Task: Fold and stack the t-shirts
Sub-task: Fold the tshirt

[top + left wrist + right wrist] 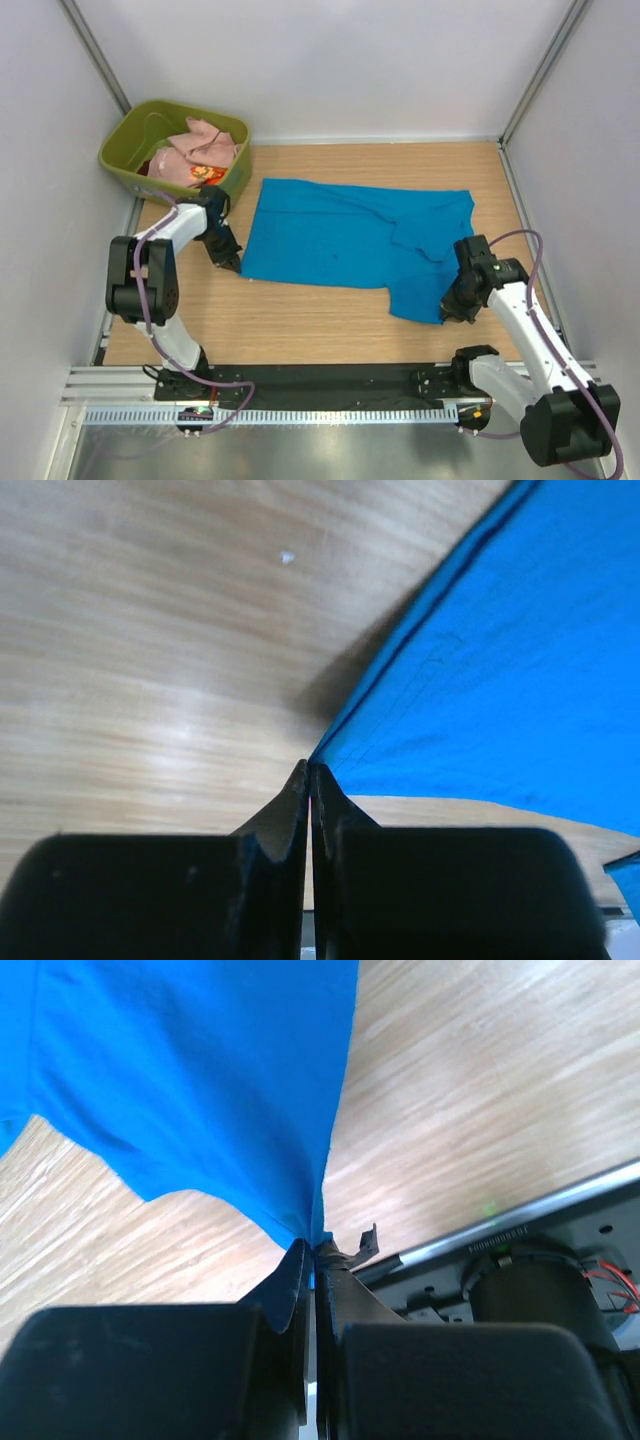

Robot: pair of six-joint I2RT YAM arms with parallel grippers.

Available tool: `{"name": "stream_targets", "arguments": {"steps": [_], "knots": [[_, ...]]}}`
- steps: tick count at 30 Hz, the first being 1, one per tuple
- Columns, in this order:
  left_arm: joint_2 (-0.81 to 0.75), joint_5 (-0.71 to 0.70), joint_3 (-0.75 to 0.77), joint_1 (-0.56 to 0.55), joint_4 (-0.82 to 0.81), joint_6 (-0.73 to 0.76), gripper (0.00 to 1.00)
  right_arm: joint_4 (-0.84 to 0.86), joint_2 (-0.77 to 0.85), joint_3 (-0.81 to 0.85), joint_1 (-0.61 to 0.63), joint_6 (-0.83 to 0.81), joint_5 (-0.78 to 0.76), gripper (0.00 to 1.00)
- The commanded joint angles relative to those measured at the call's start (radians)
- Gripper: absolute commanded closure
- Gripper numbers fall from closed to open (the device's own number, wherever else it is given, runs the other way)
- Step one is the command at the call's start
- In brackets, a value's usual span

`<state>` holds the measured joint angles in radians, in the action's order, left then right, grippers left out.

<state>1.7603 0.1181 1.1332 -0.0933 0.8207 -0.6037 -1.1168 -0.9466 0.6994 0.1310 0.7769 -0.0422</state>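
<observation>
A bright blue t-shirt (340, 240) lies spread across the middle of the wooden table. My left gripper (228, 262) is shut on its near left corner (330, 748); the pinched cloth meets the fingertips (298, 780). At the right, my right gripper (450, 312) is shut on the blue t-shirt's near right corner (312, 1225), and the cloth (190, 1070) rises from the jaws. A pale pink t-shirt (200, 148) and a red-orange patterned one (208, 175) lie crumpled in the tub at the back left.
The olive-green tub (135, 165) sits at the table's back left corner. A black and metal rail (330, 385) runs along the near edge, with the right arm's base (540, 1280) close by. White walls enclose the table on three sides.
</observation>
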Motion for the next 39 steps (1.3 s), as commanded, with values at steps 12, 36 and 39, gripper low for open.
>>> {"name": "stream_targets", "arguments": {"steps": [12,36,39], "knots": [[-0.044,-0.072,0.224,0.003,0.144,0.091,1.0,-0.052,-0.242,0.414,-0.056,-0.131,-0.09,0.99],[0.364,0.006,0.698,-0.029,0.212,0.09,1.0,0.061,-0.768,0.911,-0.249,-0.327,-0.055,0.99],[0.392,-0.003,0.731,-0.033,0.219,0.085,1.0,0.087,-0.808,0.931,-0.249,-0.334,-0.061,0.99]]}}
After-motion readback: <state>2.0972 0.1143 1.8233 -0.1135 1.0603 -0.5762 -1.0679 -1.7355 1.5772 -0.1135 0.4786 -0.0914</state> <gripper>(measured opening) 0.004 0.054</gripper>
